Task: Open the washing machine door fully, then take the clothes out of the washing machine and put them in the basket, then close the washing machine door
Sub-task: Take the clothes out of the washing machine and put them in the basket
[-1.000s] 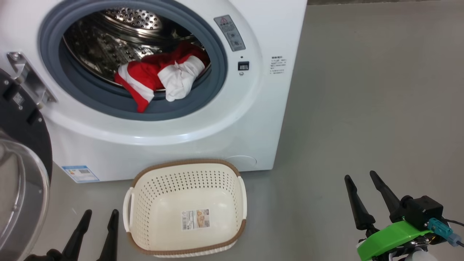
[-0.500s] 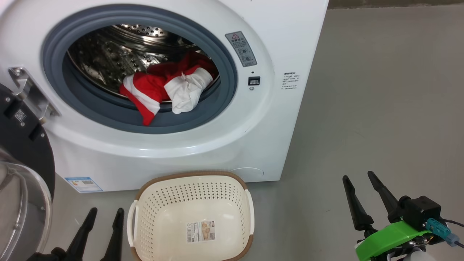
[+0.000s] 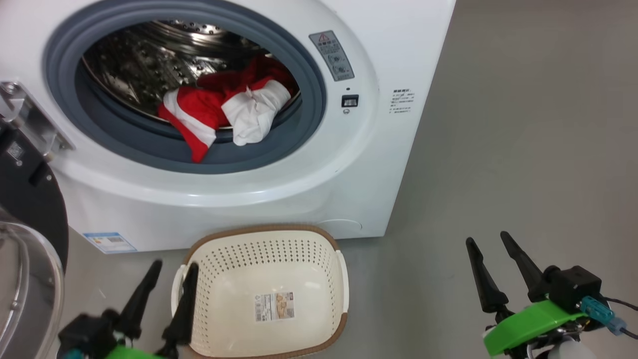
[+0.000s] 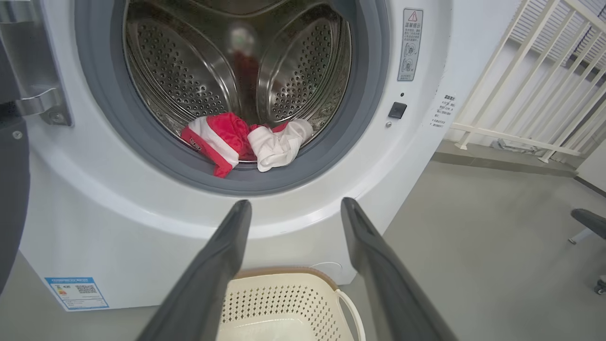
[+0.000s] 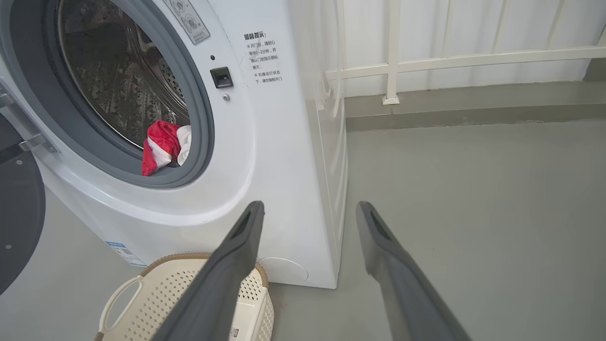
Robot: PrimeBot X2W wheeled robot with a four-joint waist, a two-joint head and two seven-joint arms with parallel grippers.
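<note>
The white washing machine (image 3: 279, 199) stands with its washing machine door (image 3: 27, 209) swung open at the left, black ring and glass bowl facing me. The clothes lie at the drum's front lip: a red piece with white bands (image 3: 192, 112) and a white piece (image 3: 254, 112), hanging over the grey rubber ring. The cream basket (image 3: 269, 252) sits empty on the floor in front of the machine. My left gripper (image 3: 175, 265) is open over the basket's left rim. My right gripper (image 3: 487, 238) is open over bare floor at the right. In the left wrist view, the left gripper (image 4: 296, 202) points at the clothes (image 4: 222, 139).
Grey floor (image 3: 523, 149) stretches to the right of the machine. A white railing (image 5: 426, 57) runs behind it, and a dark chair leg with a caster (image 4: 589, 222) stands at the far right. The open door takes up the space at my left.
My left gripper has shifted right, from beside the basket to over its left rim. The head camera has shifted slightly. The right gripper has barely moved.
</note>
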